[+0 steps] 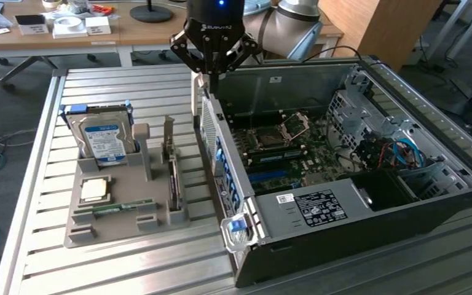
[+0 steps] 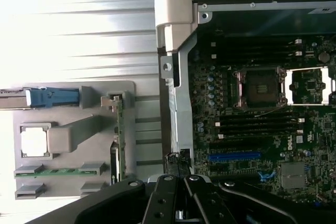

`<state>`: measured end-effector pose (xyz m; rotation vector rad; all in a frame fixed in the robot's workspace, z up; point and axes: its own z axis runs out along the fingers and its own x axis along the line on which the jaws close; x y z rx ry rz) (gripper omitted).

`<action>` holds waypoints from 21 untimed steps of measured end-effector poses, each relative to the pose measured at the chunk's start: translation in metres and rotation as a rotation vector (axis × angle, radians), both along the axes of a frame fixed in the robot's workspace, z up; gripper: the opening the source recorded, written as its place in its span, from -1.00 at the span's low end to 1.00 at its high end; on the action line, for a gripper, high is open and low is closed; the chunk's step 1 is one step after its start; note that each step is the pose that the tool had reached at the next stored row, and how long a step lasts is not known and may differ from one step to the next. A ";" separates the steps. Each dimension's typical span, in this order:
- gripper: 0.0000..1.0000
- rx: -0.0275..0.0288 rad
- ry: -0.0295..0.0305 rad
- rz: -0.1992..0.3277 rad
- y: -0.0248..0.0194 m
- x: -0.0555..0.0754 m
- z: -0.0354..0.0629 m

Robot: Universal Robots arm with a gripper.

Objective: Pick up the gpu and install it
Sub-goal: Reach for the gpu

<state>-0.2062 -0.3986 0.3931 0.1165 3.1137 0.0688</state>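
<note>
The gpu (image 1: 171, 167) stands on edge in a slot of the grey holder (image 1: 129, 228), its pale metal bracket toward the far end. From the wrist view it appears edge-on as a thin green strip (image 2: 118, 132). My gripper (image 1: 212, 69) hangs shut with nothing between its fingers, above the far end of the open computer case's (image 1: 432, 132) near wall, apart from the gpu. In the wrist view the closed fingers (image 2: 178, 195) sit over the case edge, beside the motherboard (image 2: 262, 129) and its blue slot (image 2: 234, 156).
The holder also carries a hard drive (image 1: 105, 138) with a blue-white label, a CPU (image 1: 95, 189) and a green RAM stick (image 1: 121, 207). A power supply (image 1: 318, 209) fills the case's near corner. Everything rests on a slatted metal table (image 1: 121, 86).
</note>
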 end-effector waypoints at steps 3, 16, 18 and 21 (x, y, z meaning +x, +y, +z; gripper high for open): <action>-0.79 0.0000 0.0000 0.000 0.0000 -0.005 0.0000; -0.79 0.0000 0.0000 0.000 0.0001 -0.023 -0.0002; -0.79 0.0000 0.0000 0.000 0.0001 -0.026 -0.0002; -0.79 0.0001 -0.0001 0.000 0.0001 -0.031 -0.0003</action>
